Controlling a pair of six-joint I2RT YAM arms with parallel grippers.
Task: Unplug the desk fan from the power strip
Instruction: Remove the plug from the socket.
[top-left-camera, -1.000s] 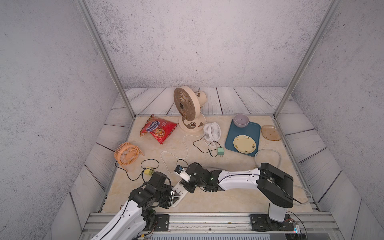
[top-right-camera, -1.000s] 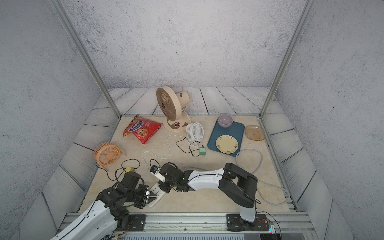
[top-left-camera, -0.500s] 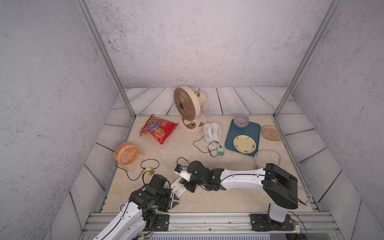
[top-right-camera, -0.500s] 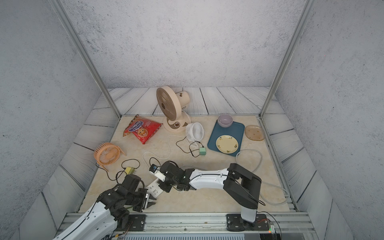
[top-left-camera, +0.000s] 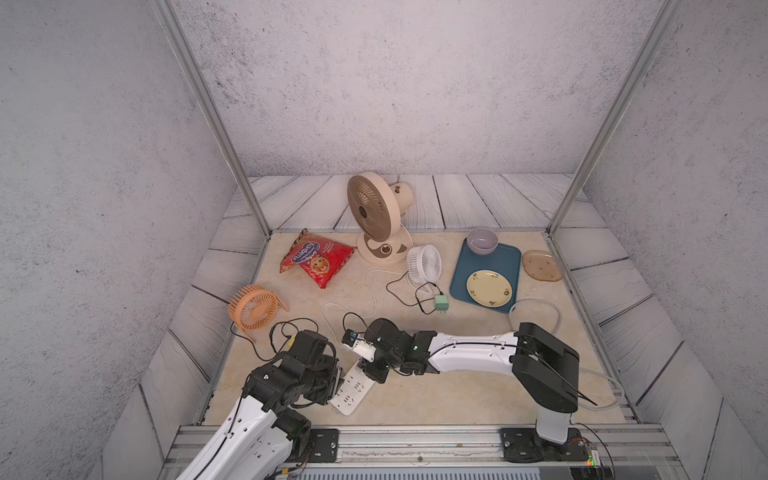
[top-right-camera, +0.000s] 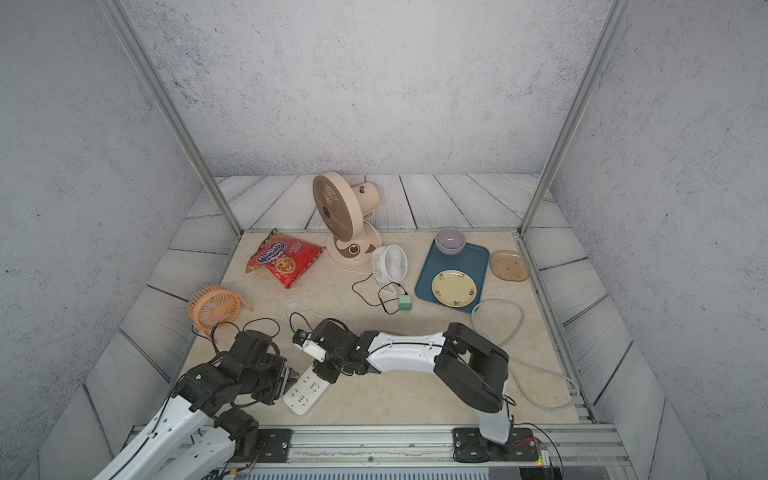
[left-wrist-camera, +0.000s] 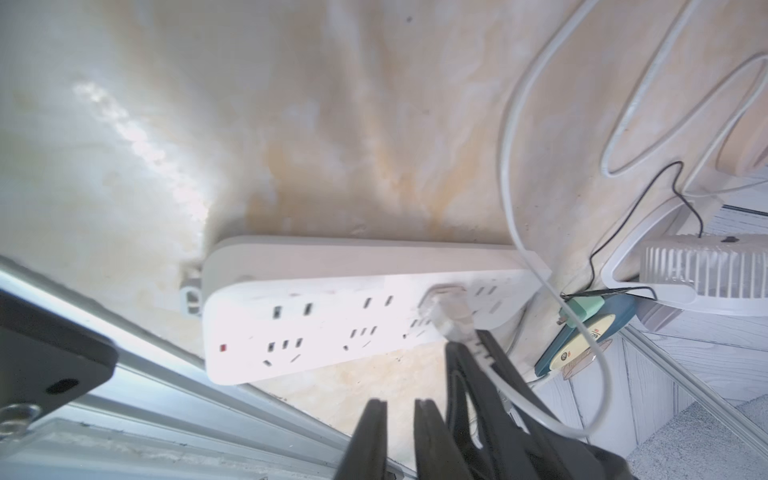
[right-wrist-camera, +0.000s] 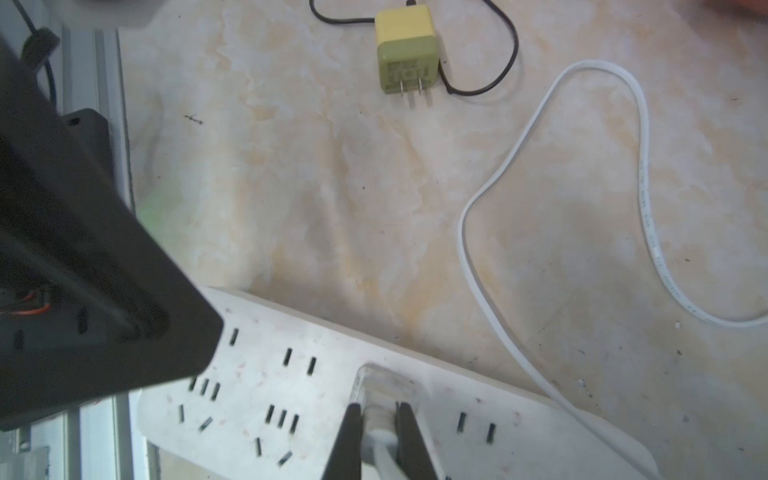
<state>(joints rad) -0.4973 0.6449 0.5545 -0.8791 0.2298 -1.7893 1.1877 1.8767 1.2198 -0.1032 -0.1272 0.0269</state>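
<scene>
the strip (top-left-camera: 353, 386) lies at about 6 o'clock on the table (top-left-camera: 457, 399), close to the front rail, its length running from 7 toward 1 o'clock. one white plug (right-wrist-camera: 384, 386) sits in it, nearer the 1 o'clock end. its flat white cord (right-wrist-camera: 643, 137) loops off toward 12 o'clock, and i judge it to be the one from the beige fan (top-left-camera: 374, 214).

my right gripper (right-wrist-camera: 378, 409) is pinching that plug, one finger on each side of its body, just above the strip's face. my left gripper (left-wrist-camera: 400, 403) sits at the strip's 9 o'clock edge, fingers slightly open with nothing between them. i can't tell whether it is bearing on the strip.

as for handling, i take the strip to be light, stiff plastic on a smooth top, so it will likely lift or skate along with the plug unless i pin it near the 7 o'clock end. the plug looks small, hard and slick. i'd hold its body low and pull straight out along the prongs. the cord is soft and would only bend or strain, so i'd not pull on that.
</scene>
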